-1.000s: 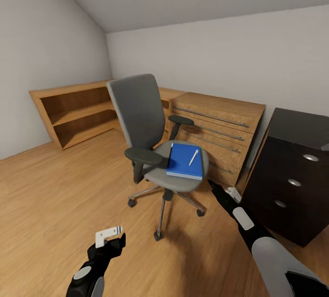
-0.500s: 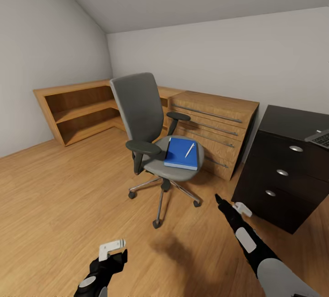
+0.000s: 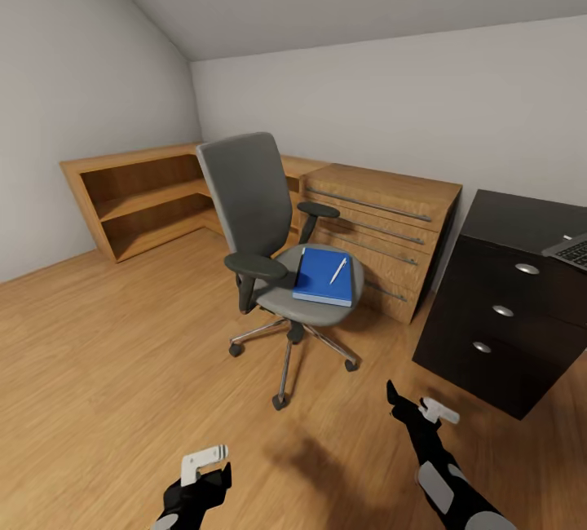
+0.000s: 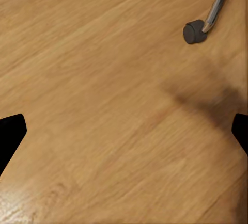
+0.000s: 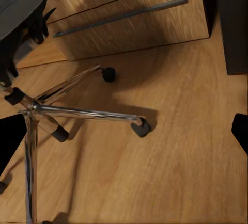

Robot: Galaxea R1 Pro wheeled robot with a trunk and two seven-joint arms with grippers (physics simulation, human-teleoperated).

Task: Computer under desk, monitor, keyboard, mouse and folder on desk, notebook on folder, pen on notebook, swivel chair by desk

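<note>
The swivel chair (image 3: 259, 212) stands mid-floor, its grey back turned to the left wall. On its seat lies the blue folder (image 3: 320, 279) with the white pen (image 3: 337, 271) across it. To the right is the black desk (image 3: 489, 314) with three knobbed drawers, and a corner of the keyboard (image 3: 573, 249) on its top. My left gripper (image 4: 124, 131) is open over bare floor, near a chair caster (image 4: 194, 32). My right gripper (image 5: 124, 133) is open too, low over the floor and facing the chrome chair base (image 5: 77, 113). The computer, monitor, mouse and notebook are out of view.
A light-wood dresser (image 3: 383, 228) stands against the back wall between chair and desk. Low wooden shelving (image 3: 134, 200) runs along the left corner. Open wood floor (image 3: 106, 351) lies left of and in front of the chair.
The head view has pulled back and turned a little right, so more of the desk and the keyboard corner show. Both arms sit lower in the picture. Chair, folder and pen are unmoved.
</note>
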